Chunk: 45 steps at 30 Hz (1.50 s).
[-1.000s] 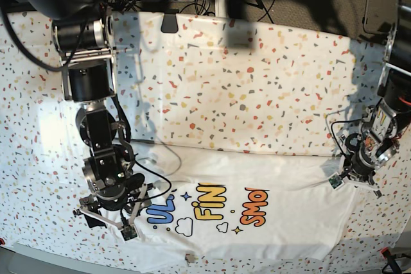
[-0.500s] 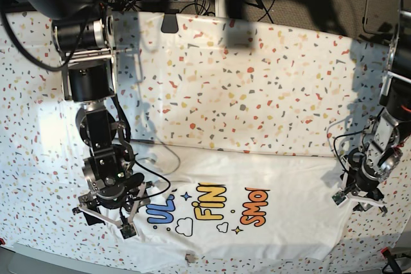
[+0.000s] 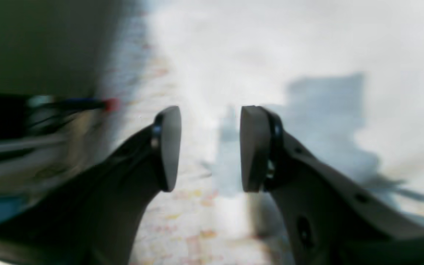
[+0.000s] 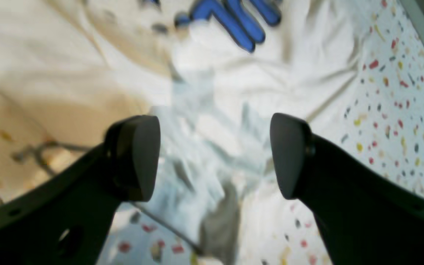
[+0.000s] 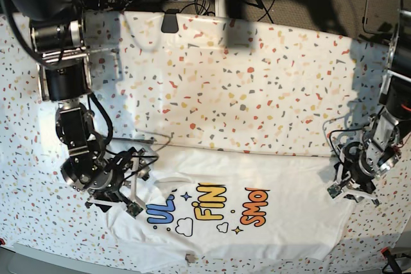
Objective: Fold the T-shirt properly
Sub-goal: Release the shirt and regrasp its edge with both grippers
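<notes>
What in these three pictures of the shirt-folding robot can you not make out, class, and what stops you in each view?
- Left wrist view: motion blur smears everything beyond the open left gripper; T-shirt and table cannot be told apart.
- Base view: the T-shirt's blue word is partly hidden by a fold, near the right gripper.
- Right wrist view: the blue print is cut off by the top edge.
- Base view: whether the left gripper touches the cloth is too small to tell.

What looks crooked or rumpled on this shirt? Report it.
The T-shirt lies across the front of the tabletop, print up. Its corner under the right gripper is bunched into wrinkles that cut off the blue lettering. Both grippers' jaws stand open, holding nothing.
</notes>
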{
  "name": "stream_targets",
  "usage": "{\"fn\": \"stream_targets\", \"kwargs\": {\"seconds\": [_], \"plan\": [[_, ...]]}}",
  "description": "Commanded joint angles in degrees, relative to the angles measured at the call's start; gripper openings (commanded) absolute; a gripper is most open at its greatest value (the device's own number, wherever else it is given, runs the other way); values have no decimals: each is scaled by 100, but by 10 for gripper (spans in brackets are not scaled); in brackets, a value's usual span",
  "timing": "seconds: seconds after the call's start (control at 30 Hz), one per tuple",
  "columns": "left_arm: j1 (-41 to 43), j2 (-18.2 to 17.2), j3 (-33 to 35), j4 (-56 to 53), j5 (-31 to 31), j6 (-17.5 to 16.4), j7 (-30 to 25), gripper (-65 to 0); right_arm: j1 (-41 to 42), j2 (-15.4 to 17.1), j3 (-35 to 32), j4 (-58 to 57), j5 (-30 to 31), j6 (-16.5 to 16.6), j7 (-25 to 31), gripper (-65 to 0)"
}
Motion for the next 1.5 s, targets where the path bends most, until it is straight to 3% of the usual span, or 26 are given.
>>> {"fn": "stream_targets", "kwargs": {"seconds": [0.0,0.13,0.27,0.4,0.67,0.83,0.93,1.17,1.4,1.47], "plan": [[-212,-79,-37,107,-26,-9,-63,-396,199,116,-144,96,46,-36,4,-192],[-195,-127,-35,291,-2,-376,-55,-396,201,328,-964,98,339,-36,-640,-192],[-146,-210,-35,638,118,-1005,24,-402,192,321,-1725,103,323,-36,-1121,-193],[162,-439,-31,1233,330,-1257,70,-425,195,321,-2170,136,234,-36,-1397,-193],[575,-881,-31,1495,748,-1252,61,-425,192,323,-2243,136,-203,-36,-1394,-202],[581,-887,-11,1493,726,-1233,61,-425,195,326,-2243,133,-205,-36,-1338,-336],[581,-839,262,1493,734,-1217,70,-425,192,330,-2243,133,-205,-36,-1335,-356],[577,-824,1064,1491,1137,-90,280,-424,195,326,-2243,129,-221,-36,-1228,-356],[533,-824,1099,1491,1137,-63,306,-436,192,323,-2243,129,-498,-36,-940,-357],[535,-824,1099,1491,1134,-63,306,-457,192,319,-2243,129,-695,-36,-772,-406]]}}
